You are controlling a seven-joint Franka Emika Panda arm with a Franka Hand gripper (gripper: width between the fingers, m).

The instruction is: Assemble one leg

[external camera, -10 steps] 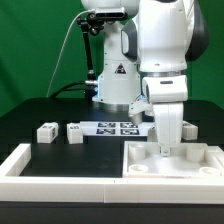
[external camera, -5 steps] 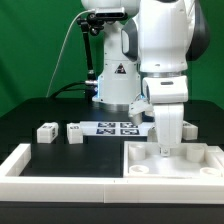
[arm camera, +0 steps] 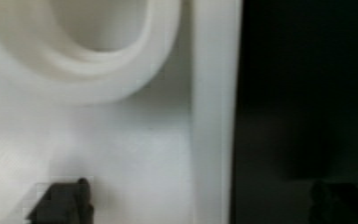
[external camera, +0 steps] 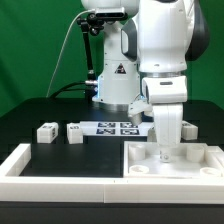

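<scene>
My gripper (external camera: pixel 165 150) hung straight down over the large white tray (external camera: pixel 180 178), its tips close to the tray's floor or touching it. From the exterior view I could not tell how wide the gripper stood or whether it held anything. The wrist view did not settle it. It showed only a blurred white surface with a rounded curve (arm camera: pixel 87 60), black beside it, and my dark fingertips (arm camera: pixel 60 200) well apart at the edge.

One leg (external camera: pixel 45 131) sat on the black bench (external camera: pixel 20 125), far off at nine o'clock from the gripper in the exterior view. A second leg (external camera: pixel 75 131) was just beside it on the gripper's side. The marker board (external camera: pixel 118 127) lay flat between the second leg and the gripper. A white frame (external camera: pixel 60 183) lay at seven o'clock from the legs.
</scene>
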